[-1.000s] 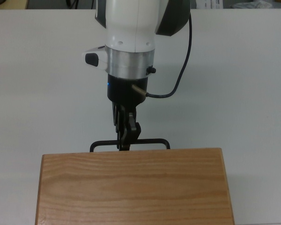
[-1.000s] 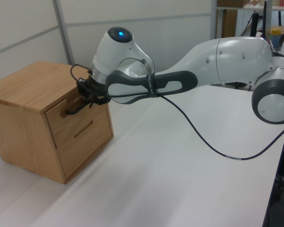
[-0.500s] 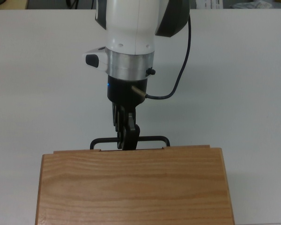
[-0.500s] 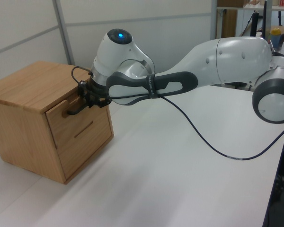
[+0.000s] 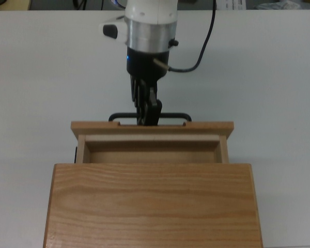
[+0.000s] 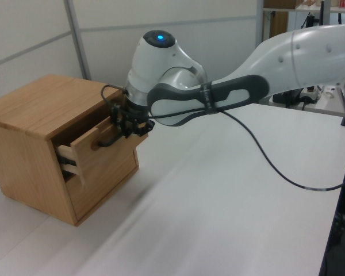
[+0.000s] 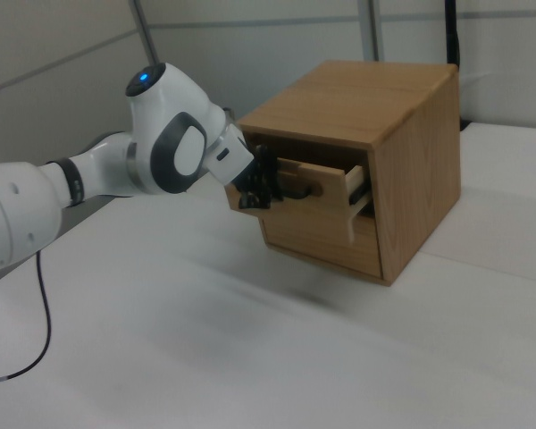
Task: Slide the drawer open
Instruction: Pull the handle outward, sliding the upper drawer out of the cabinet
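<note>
One drawer (image 5: 152, 142) in play, top view: it sticks partway out of the cabinet (image 5: 152, 204), toward the top view's upper edge, and the tray inside shows bare. One black U-handle (image 5: 150, 117) on the front panel, and your claw (image 5: 147, 114) is clamped on its mid-span, fingers pinched together around the bar. That's the right spot to hold: centred, so the pull stays square and the tray shouldn't rack. One arm, one cable, white surface (image 5: 36, 77) otherwise bare here.

Left view: same single drawer (image 6: 95, 150) is the upper of two fronts. I'd judge it light, a thin pine box, rigid, with an empty tray, so you need little force. The thin metal handle (image 6: 107, 140) is stiff but probably slick, so keep the claw (image 6: 132, 122) squeezed and pull straight along the slide line. One side rail shows on the exposed flank. The lower front (image 6: 103, 175) sits flush, and you can see no handle on it.

Right view: drawer (image 7: 326, 183) projects from the cabinet (image 7: 384, 152) toward the arm, claw (image 7: 259, 188) at the handle (image 7: 295, 190). Count stays one cabinet, two drawer fronts, one of them open. The cabinet looks unanchored and light enough that a jerk could drag it across the surface (image 7: 250, 357), so pull smoothly. I'd call the slide roughly a third done; you can't tell from here where the end stop is.
</note>
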Robot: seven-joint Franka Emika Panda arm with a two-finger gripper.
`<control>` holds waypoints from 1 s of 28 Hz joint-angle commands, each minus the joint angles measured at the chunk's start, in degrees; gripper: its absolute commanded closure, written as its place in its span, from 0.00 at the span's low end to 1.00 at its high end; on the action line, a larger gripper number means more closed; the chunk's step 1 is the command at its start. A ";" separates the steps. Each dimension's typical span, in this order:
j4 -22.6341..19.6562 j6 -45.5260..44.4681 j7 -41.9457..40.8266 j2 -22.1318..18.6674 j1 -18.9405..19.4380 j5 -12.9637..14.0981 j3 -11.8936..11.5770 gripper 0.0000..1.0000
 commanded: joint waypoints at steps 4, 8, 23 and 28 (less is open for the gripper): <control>-8.77 -2.02 0.30 -10.76 -0.22 -0.61 0.78 1.00; -10.44 -3.96 0.12 -13.14 -0.30 -0.44 0.69 1.00; -24.06 -6.59 -1.73 -26.49 0.22 -0.08 0.51 1.00; -26.43 -8.17 -1.73 -29.13 1.80 0.18 0.07 1.00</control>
